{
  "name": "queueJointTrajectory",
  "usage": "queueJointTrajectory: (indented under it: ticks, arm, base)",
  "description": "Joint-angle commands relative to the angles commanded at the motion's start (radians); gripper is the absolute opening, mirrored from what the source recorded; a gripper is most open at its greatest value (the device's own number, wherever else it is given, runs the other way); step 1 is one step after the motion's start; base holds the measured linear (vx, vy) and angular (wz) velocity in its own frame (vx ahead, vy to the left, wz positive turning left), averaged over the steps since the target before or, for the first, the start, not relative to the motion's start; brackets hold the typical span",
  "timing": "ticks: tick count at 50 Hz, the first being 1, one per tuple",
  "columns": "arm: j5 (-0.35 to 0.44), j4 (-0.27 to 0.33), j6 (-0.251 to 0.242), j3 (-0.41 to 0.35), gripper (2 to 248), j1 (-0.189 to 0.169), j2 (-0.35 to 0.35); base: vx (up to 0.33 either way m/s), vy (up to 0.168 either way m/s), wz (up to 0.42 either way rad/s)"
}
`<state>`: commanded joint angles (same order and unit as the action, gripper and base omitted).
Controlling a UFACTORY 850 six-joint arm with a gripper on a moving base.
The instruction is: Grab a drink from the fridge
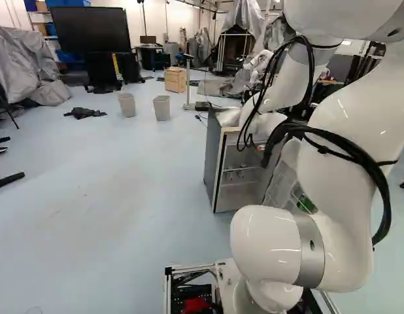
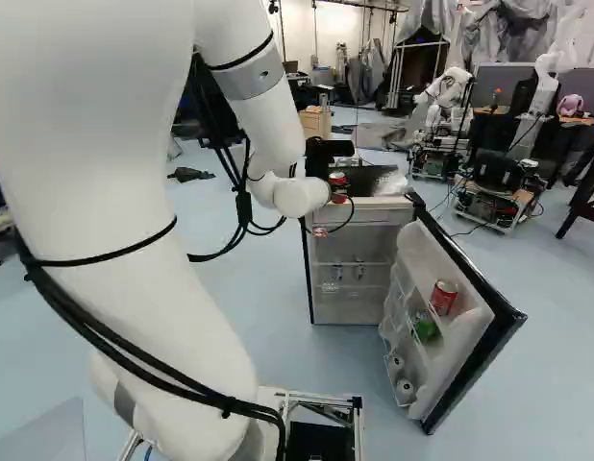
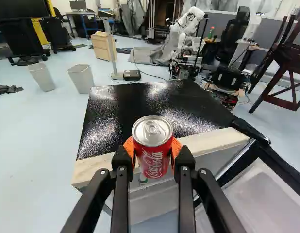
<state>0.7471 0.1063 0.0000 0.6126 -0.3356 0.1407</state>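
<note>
My gripper [image 2: 320,161] is over the front of the small fridge [image 2: 353,213] in the right base view. From the wrist, a red soda can [image 3: 153,156] stands between both orange pads of the gripper [image 3: 152,147], which is shut on it. The can's silver top faces the camera. It overlaps the fridge's pale front edge [image 3: 208,141]; whether it touches is unclear. The fridge door [image 2: 465,331] hangs open, with another red can [image 2: 443,297] and a green item [image 2: 426,327] on its shelves. Inside the fridge, small items [image 2: 347,272] are visible.
The black fridge top [image 3: 140,104] lies ahead of the can. Two grey bins [image 1: 126,104] and a wooden drawer unit [image 1: 176,79] stand on the floor beyond. Another robot [image 2: 446,120] is farther back. A dark wooden chair [image 3: 286,63] stands beyond the door side.
</note>
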Motion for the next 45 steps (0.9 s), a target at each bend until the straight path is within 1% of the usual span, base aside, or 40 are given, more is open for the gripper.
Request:
queueJointTrajectory:
  ticks: [24, 45]
  arm:
    - [-0.006, 0.0, 0.0, 0.069, 94, 0.01, 0.062]
    - [-0.033, 0.0, 0.0, 0.139, 94, 0.018, 0.123]
  base:
    - [0.0, 0.0, 0.0]
    - [0.0, 0.0, 0.0]
